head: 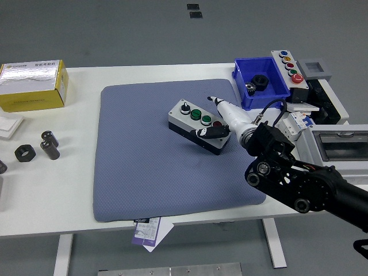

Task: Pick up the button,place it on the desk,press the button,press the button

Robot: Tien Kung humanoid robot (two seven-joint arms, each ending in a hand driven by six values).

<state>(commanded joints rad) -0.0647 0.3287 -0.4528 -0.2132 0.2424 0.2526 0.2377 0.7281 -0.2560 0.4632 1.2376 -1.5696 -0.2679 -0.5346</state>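
A: Because the button box (202, 126) already lies flat on the grey mat (149, 167), where does the right hand (221, 119) sit?

B: Directly over its red-button end, reaching from the right, fingers loosely extended, grasping nothing, one dark fingertip (202, 133) lowered, apparently for pressing.

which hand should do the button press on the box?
Right. The right hand is already over the button box on the blue mat, at its red-button end. The left hand is not in view at all.
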